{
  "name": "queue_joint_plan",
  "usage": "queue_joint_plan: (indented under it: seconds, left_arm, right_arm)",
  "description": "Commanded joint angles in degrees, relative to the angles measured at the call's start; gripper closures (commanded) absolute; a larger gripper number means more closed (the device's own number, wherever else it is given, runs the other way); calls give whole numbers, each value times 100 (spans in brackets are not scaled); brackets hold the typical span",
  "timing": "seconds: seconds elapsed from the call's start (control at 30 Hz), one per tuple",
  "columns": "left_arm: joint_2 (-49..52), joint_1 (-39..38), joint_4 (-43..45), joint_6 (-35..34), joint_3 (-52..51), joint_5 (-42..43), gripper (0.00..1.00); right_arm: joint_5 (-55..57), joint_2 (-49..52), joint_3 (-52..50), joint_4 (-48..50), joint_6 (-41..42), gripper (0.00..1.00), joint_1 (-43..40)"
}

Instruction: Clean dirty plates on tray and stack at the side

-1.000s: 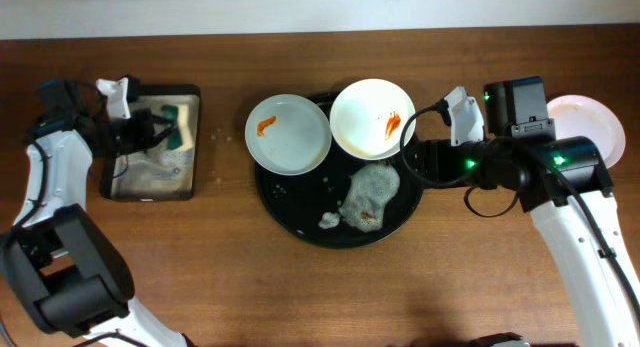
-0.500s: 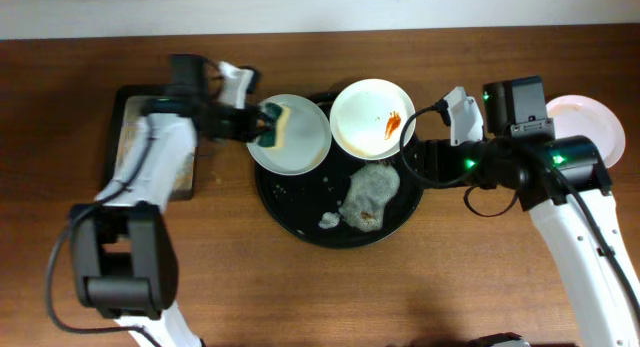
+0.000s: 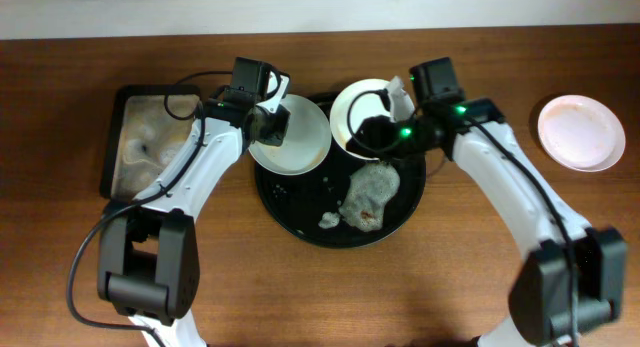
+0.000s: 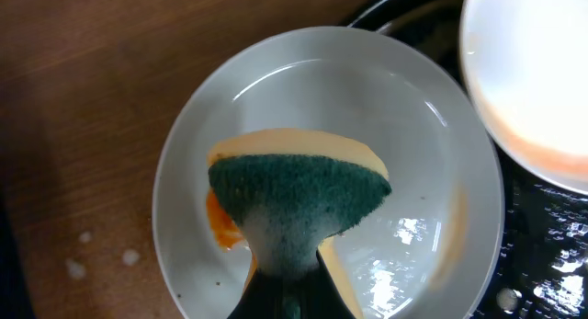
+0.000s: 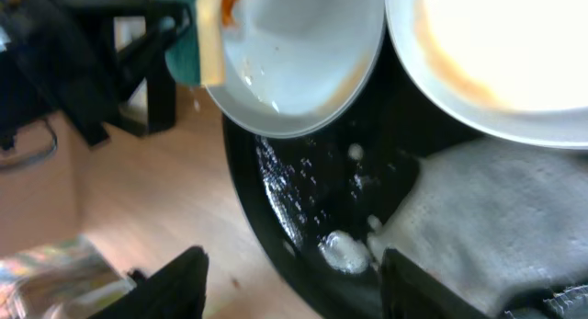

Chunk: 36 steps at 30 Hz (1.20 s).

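Observation:
Two white plates lie on the black round tray (image 3: 300,219). The left plate (image 3: 305,147) shows orange sauce (image 4: 220,229) in the left wrist view. My left gripper (image 3: 270,125) is shut on a green-and-yellow sponge (image 4: 294,192) and presses it onto that plate (image 4: 432,108). The right plate (image 3: 355,107) has an orange smear around its rim (image 5: 459,75). My right gripper (image 3: 374,134) is open and empty above that plate's near edge. In the right wrist view it (image 5: 294,268) hangs over the tray's wet floor (image 5: 294,209).
A grey wet cloth (image 3: 370,194) lies on the tray, with a blob of foam (image 5: 344,252) beside it. A dark rectangular tray of soapy water (image 3: 150,147) is at the left. A pink plate (image 3: 581,133) sits on the table at the far right.
My left arm carried the sponge from the soapy tray onto the left plate. My right arm swung in from the tray's right side to above the right plate.

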Motion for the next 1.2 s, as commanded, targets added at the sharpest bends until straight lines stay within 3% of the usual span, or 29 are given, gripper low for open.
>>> queue_joint_plan:
  seconds: [0.0, 0.33, 1.0, 1.07, 1.17]
  left_arm:
    - [315, 22, -33, -74, 107, -122, 100]
    - [542, 160, -33, 13, 46, -245, 100]
    - [874, 184, -31, 15, 44, -70, 100]
    - [914, 181, -31, 13, 44, -31, 100]
    - [949, 181, -33, 13, 44, 70, 100]
  right_arm:
    - [-529, 529, 11, 481, 629, 44, 144]
    - [-328, 1609, 11, 1220, 1202, 44, 431]
    - [448, 2295, 11, 2173, 2020, 53, 686]
    - [455, 2358, 11, 2352, 2184, 57, 699]
    - [522, 2409, 11, 2476, 2317, 76, 728]
